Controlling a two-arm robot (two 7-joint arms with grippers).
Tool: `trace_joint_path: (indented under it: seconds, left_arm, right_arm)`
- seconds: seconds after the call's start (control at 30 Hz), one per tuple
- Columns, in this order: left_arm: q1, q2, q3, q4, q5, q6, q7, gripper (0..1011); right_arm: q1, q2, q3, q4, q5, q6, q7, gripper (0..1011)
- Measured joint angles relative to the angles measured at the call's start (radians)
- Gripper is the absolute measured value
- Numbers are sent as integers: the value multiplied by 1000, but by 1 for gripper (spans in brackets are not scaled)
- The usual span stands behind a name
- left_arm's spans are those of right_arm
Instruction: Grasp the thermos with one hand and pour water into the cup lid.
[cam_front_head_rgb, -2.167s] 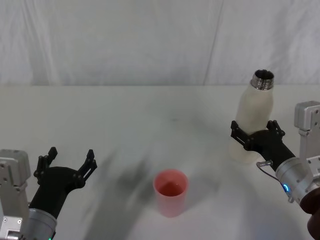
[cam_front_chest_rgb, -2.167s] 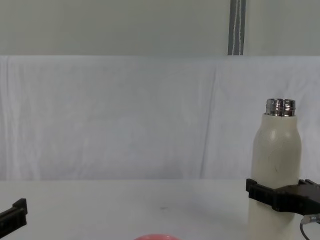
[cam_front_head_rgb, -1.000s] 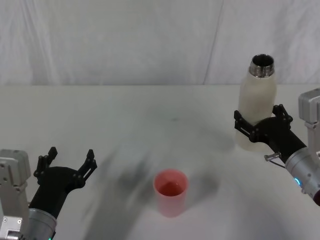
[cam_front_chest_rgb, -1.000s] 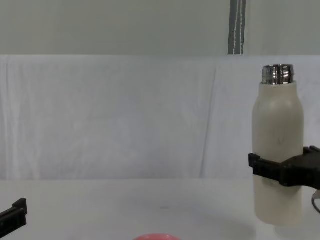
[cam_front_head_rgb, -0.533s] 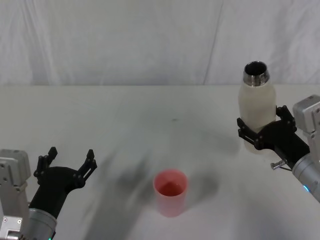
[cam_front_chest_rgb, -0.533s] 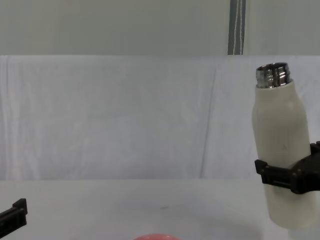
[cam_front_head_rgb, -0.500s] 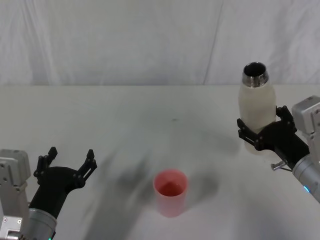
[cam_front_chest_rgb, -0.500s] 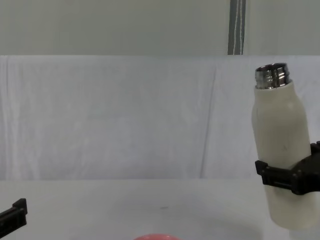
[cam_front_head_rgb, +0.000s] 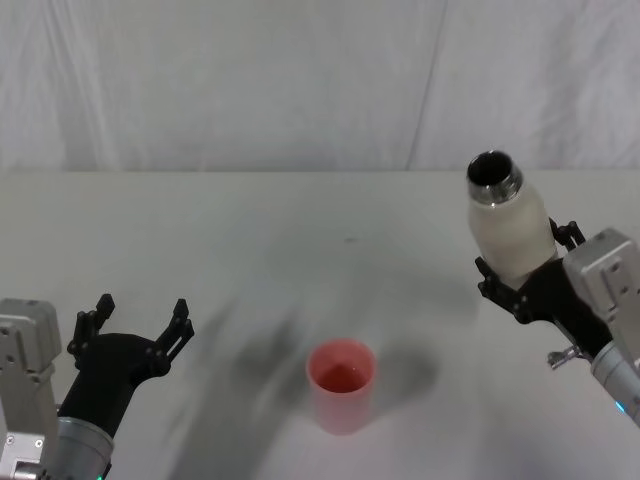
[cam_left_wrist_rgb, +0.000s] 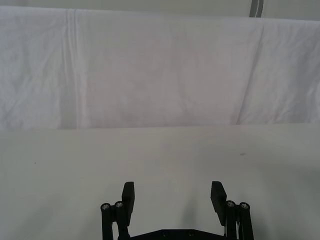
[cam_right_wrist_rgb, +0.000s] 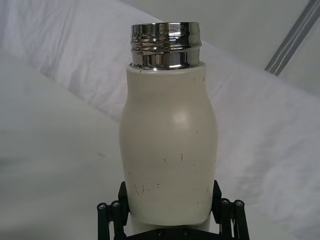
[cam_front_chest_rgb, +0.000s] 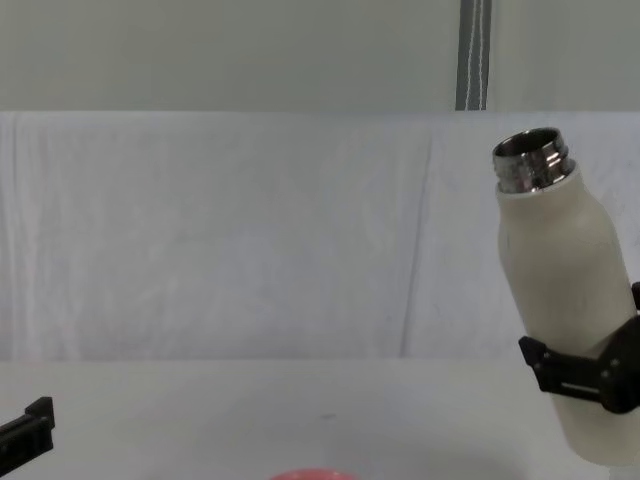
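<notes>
The cream-white thermos (cam_front_head_rgb: 508, 228) hangs above the table at the right, with my right gripper (cam_front_head_rgb: 525, 272) around its lower body. It leans left, its open steel neck (cam_front_head_rgb: 494, 177) pointing toward the table's middle. The chest view shows the thermos (cam_front_chest_rgb: 563, 300) tilted the same way, and the right wrist view shows the thermos (cam_right_wrist_rgb: 169, 155) between the black fingers (cam_right_wrist_rgb: 111, 214). The pink cup lid (cam_front_head_rgb: 341, 384) stands upright near the table's front middle, well left of and below the thermos; its rim (cam_front_chest_rgb: 310, 475) peeks in at the chest view's lower edge. My left gripper (cam_front_head_rgb: 132, 322) rests open at the front left.
A white cloth covers the wall behind the table. Bare table lies between the cup lid and the thermos and across the far side. The left gripper (cam_left_wrist_rgb: 173, 198) faces open table in its wrist view.
The right gripper has lifted the thermos off the table, carried it slightly back and right, and tilted its neck leftward. The left arm and the cup lid have not moved.
</notes>
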Motion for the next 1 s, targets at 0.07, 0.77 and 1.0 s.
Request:
trace_joint_path:
  seconds: [0.07, 0.77, 1.0]
  left_arm:
    - [0, 0, 0, 0, 0, 0, 0, 1001]
    - [0, 0, 0, 0, 0, 0, 0, 1001]
    - [0, 0, 0, 0, 0, 0, 0, 1001]
  right_arm:
    - [-14, 5, -5, -13, -36, -7, -12, 950]
    - [-103, 32, -65, -68, -385, -61, -114, 950]
    - [-106, 37, -94, -56, -489, -67, -146, 950]
